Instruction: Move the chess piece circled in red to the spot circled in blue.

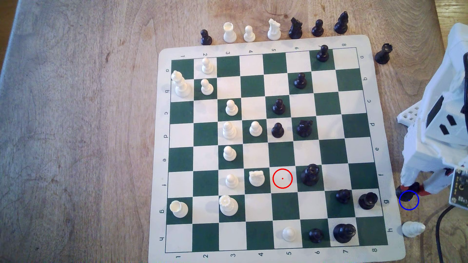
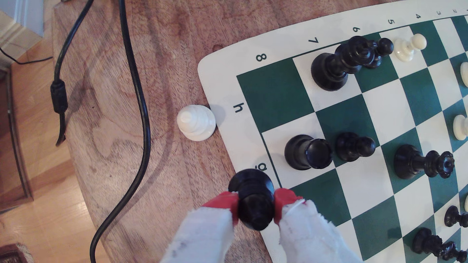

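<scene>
- Pincer (image 2: 255, 202) clamps black bishop (image 2: 253, 199) at blue circle (image 1: 409, 200).
- Bishop base overlaps mat edge (image 2: 228, 151); release could tip it.
- White piece (image 2: 196, 122) near; swing might knock it.

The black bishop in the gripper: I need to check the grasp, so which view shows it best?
The wrist view: the black bishop sits close up between the gripper's red fingertips. The exterior view shows it as a dark shape partly under the arm.

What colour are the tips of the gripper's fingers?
Red. The fingertips on the gripper show best in the wrist view, clamped on the black bishop.
</scene>
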{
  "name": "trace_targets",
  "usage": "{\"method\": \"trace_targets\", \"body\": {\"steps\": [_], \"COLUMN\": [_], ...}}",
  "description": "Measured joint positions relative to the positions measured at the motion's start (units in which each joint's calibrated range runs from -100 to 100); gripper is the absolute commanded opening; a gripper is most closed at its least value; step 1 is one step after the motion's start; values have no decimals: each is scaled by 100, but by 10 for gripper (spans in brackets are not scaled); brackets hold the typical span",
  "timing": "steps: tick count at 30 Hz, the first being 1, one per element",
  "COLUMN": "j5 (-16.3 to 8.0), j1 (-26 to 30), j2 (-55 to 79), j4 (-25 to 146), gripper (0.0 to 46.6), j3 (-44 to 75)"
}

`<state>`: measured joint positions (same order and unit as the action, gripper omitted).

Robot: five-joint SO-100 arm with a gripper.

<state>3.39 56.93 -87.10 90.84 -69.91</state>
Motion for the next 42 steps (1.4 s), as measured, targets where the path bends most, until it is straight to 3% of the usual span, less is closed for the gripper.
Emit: {"method": "trace_targets", "body": {"steps": [14,37,42], "j5": [107,200,200], "j1": [435,686,745], "j2": [-8,947,964], "j4": [-191,-980,-1012], "gripper": [7,15,83], "j3": [-470,-1175,-1193]}}
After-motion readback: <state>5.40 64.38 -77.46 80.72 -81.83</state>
